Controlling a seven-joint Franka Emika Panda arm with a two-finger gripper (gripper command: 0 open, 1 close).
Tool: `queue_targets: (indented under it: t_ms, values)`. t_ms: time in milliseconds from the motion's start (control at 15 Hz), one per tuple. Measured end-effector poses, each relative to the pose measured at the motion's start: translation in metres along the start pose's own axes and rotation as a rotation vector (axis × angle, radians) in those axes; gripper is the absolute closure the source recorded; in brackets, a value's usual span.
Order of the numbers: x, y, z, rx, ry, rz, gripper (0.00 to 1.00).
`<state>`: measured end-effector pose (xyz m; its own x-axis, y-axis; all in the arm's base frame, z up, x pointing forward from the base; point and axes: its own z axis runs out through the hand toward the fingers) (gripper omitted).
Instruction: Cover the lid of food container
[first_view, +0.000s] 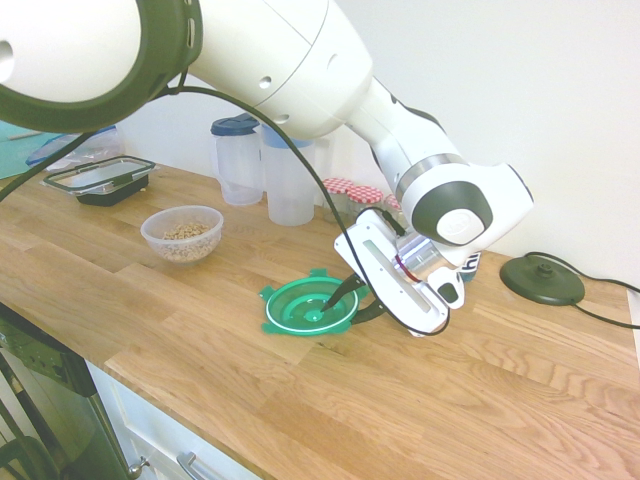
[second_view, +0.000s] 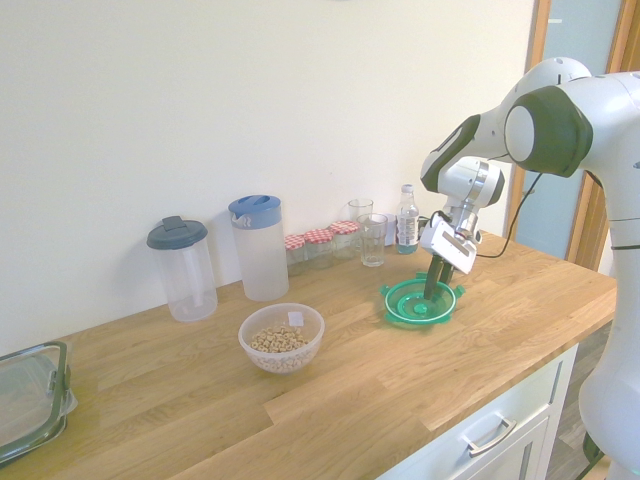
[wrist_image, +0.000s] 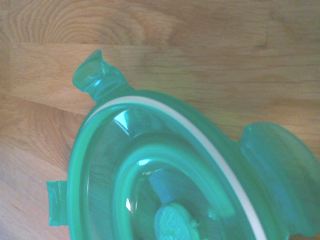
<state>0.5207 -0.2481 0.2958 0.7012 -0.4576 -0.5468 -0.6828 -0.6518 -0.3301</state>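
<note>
Lid: the green lid (first_view: 303, 308) lies inner side up on the wooden counter (first_view: 520, 380), near its front edge, with one side tipped slightly off the wood.
Gripper: the white arm's gripper (first_view: 343, 301) slants down onto the lid's side nearest the arm; one dark finger (first_view: 341, 294) sits inside the rim and the other outside it, the pair drawn narrow around the lid's wall.
Wrist view: the lid (wrist_image: 165, 175) fills the frame, showing its white rim ring and clip tabs against the wood grain.
Food container: the clear food container (first_view: 182, 233), holding beige grains, stands well apart from the lid, further along the counter, uncovered.
Back edge: two tall plastic jugs (second_view: 222, 252), red-checked jars (second_view: 318, 245), a glass (second_view: 373, 240) and a small bottle (second_view: 406, 219) line the wall.
Far end: a black round disc (first_view: 542, 279) with a cord lies beyond the arm.
</note>
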Motion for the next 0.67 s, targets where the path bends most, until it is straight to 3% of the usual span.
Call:
queue_targets:
  t_ms: [667]
  values:
    - [-0.0011,0.0024,0.0089,-0.037,-0.051,-0.006,1.00]
